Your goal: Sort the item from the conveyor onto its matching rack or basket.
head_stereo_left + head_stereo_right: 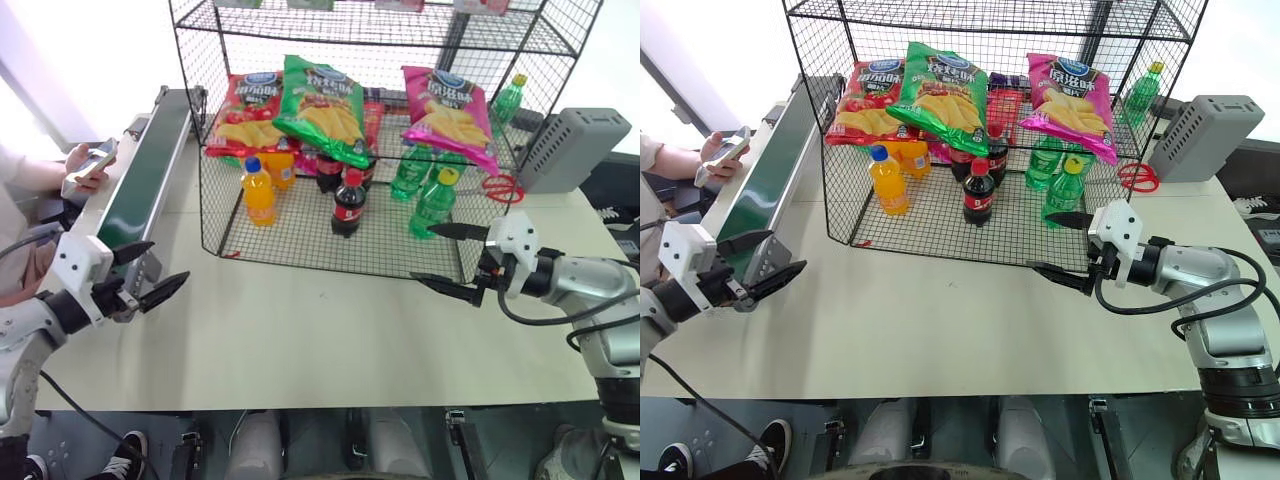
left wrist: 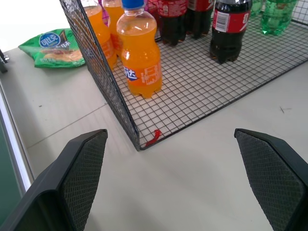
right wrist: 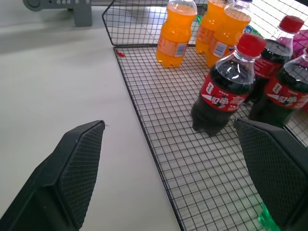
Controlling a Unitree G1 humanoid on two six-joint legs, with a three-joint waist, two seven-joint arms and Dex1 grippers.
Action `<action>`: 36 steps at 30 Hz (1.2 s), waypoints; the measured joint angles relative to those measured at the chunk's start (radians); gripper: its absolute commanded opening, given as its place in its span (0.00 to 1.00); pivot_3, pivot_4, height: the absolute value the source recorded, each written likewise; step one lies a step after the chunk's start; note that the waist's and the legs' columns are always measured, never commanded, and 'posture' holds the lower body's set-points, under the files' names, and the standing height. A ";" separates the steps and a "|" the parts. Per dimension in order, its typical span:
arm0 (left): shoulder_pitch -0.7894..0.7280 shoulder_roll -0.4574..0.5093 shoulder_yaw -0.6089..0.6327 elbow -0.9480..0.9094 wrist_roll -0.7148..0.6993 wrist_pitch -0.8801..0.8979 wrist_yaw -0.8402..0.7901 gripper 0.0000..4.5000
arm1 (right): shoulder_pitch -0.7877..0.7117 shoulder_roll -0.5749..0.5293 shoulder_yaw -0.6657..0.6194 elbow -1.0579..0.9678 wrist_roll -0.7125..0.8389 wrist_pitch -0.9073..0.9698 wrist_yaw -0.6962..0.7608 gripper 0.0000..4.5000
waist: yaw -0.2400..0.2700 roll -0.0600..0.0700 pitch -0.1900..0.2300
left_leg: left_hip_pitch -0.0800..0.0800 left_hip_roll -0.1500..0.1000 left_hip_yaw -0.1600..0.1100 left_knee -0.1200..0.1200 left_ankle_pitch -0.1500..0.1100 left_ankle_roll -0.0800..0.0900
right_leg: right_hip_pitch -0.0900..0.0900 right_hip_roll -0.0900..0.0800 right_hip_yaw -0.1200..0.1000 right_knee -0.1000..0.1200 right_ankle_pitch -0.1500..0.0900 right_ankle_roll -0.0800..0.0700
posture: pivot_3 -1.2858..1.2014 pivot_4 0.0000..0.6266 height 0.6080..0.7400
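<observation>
The magenta-pink chip bag [image 1: 446, 113] lies on the middle tier of the black wire rack [image 1: 300, 235], at its right side, beside a green chip bag [image 1: 322, 108] and a red chip bag [image 1: 246, 110]. The dark-green conveyor [image 1: 148, 180] stands left of the rack. Both tools, left tool [image 1: 143, 275] and right tool [image 1: 450, 258], hang released over the tabletop [image 1: 320, 340], grasping nothing.

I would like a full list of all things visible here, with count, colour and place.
Wire rack: one, black, on table.
Pink chip bag: one, magenta, rack's middle tier, right.
Red chip bag: one, same tier, left.
Green chip bag: one, same tier, middle.
Orange soda bottles: three, bottom tier, left.
Cola bottles: several, dark, bottom middle.
Green bottles: several, bottom right.
Conveyor: one, dark-green, left of rack.
Grey box: one, right of rack.
Left claw: open.
Right claw: open.
</observation>
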 measured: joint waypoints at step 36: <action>0.017 -0.015 -0.019 -0.005 0.008 -0.029 0.016 1.00 | -0.100 0.026 0.043 0.124 -0.055 -0.078 0.016 0.99 | 0.000 0.000 0.000 | 0.000 0.000 0.000 0.000 0.000 0.000 | 0.000 0.000 0.000 0.001 0.000 0.000 | 0.52 0.24 1.00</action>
